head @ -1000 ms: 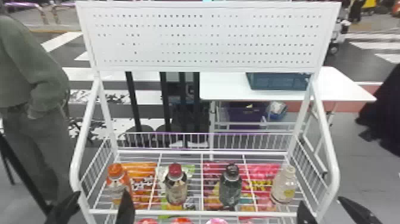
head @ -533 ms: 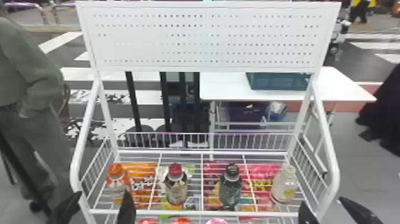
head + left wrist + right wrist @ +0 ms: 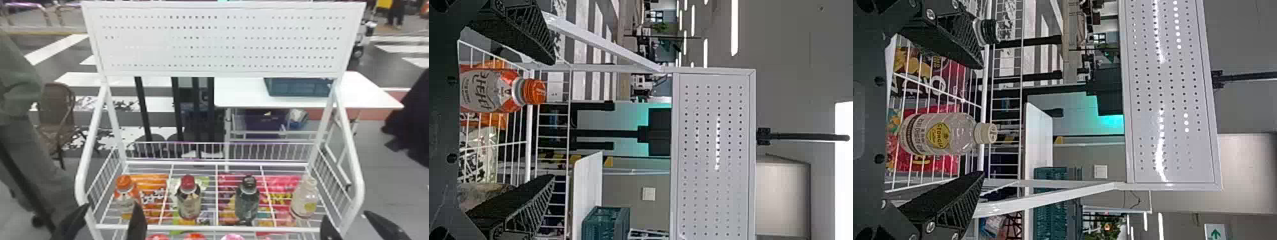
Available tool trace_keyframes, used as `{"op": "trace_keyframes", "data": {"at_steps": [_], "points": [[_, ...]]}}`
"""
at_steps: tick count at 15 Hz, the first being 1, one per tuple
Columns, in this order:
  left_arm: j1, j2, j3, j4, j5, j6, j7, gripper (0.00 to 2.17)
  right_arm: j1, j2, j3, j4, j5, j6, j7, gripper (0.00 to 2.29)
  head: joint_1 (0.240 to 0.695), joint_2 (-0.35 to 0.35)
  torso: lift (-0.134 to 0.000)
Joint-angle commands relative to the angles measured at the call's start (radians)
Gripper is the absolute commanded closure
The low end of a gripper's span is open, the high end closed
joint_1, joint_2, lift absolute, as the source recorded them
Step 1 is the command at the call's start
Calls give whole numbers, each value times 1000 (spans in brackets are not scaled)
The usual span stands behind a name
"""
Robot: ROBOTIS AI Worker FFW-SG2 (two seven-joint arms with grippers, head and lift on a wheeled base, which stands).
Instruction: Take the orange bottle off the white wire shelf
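Observation:
In the head view my left gripper (image 3: 105, 220) stands open at the front left of the white wire shelf (image 3: 223, 228). The orange bottle (image 3: 126, 198) is upright on the shelf's left end, just beyond its fingers. The left wrist view has the orange bottle (image 3: 494, 92) between the spread fingers of my left gripper (image 3: 551, 120), without contact that I can see. My right gripper (image 3: 348, 223) is at the shelf's front right corner. It is open too, and in the right wrist view a clear bottle with a cream cap (image 3: 943, 134) lies between the fingers of the right gripper (image 3: 982, 120).
Along the shelf stand a red-capped bottle (image 3: 189, 198), a black-capped bottle (image 3: 247, 199) and the clear bottle (image 3: 304, 198). Colourful packs (image 3: 154, 191) are seen through the wires. A perforated white board (image 3: 217, 41) rises above. Behind are a white table (image 3: 242, 95) and a teal crate (image 3: 298, 87).

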Motion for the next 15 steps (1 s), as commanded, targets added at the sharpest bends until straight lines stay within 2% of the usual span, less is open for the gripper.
{"op": "trace_keyframes", "data": {"at_steps": [1,4,6,8,9,15], "points": [[-6,0,-1,13,1,0,0,87,0,0,0,0,2,0,0,144,499,0,0],[-32,0,-18,66,-8,-9,2,87,0,2,0,0,3,0,0,144,499,0,0],[-85,0,-43,175,-10,-55,6,90,0,2,2,0,5,0,0,144,499,0,0],[-144,-3,-66,313,-11,-166,3,90,-2,5,5,0,9,-6,-2,144,499,0,0],[-173,-3,-72,379,-7,-227,5,90,-2,6,5,0,11,-6,-2,144,499,0,0],[-331,-5,-83,618,61,-236,-17,90,0,11,8,0,14,-6,0,144,499,0,0]]}}
